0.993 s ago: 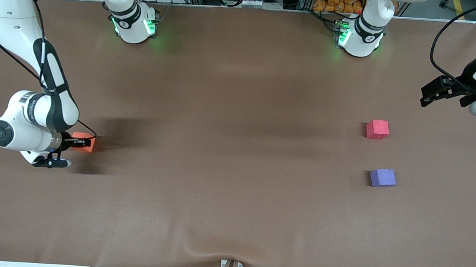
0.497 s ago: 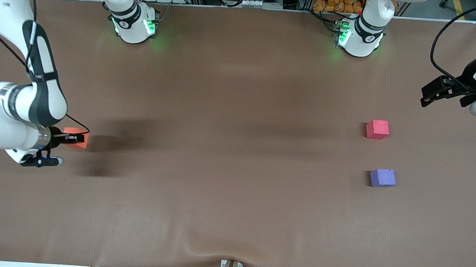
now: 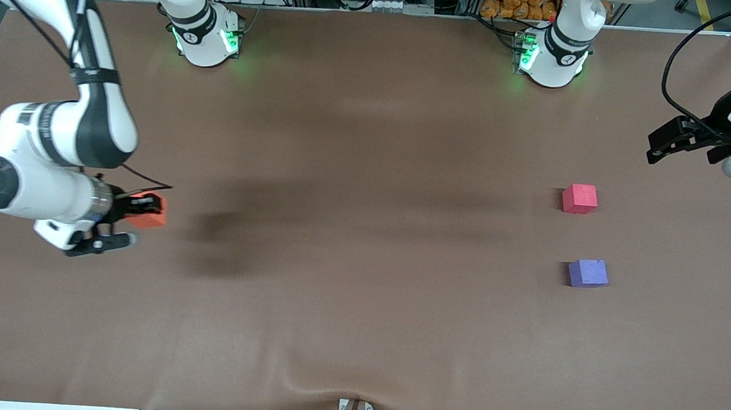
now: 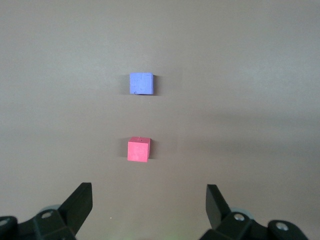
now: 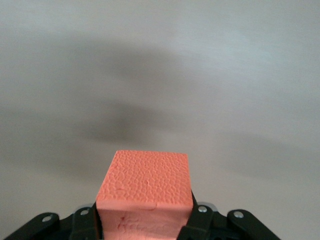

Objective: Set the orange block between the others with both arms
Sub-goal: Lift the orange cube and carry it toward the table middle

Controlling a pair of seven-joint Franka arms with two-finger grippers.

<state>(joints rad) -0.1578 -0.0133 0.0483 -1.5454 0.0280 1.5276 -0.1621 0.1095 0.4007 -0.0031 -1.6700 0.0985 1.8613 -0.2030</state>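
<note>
Jaws of the right gripper (image 3: pixel 146 210) pinched on the orange block (image 3: pixel 148 211), one finger against each side, with the block's pebbled top face plain in the right wrist view (image 5: pixel 146 189). Held up off the desk (image 3: pixel 358 307) at the right arm's end, with a soft dark shadow cast on the brown cover beside it. Carried by the right arm (image 3: pixel 53 164), which bends down from its base at the top of the front view.

Well apart from the block, toward the left arm's end of the desk: a red-pink cube (image 3: pixel 579 199) and a purple-blue cube (image 3: pixel 588 272), both flat on the cover, not touching, a bare gap between them. Purple-blue one nearer the front camera, red-pink one farther from it.

Jaws of the left gripper (image 3: pixel 682 143) spread wide and holding nothing, hung in the air over the desk's edge at the left arm's end, waiting. Both cubes seen from the left wrist view, red-pink (image 4: pixel 138 149) and purple-blue (image 4: pixel 141 83), framed between the two black fingertips (image 4: pixel 80 202).
</note>
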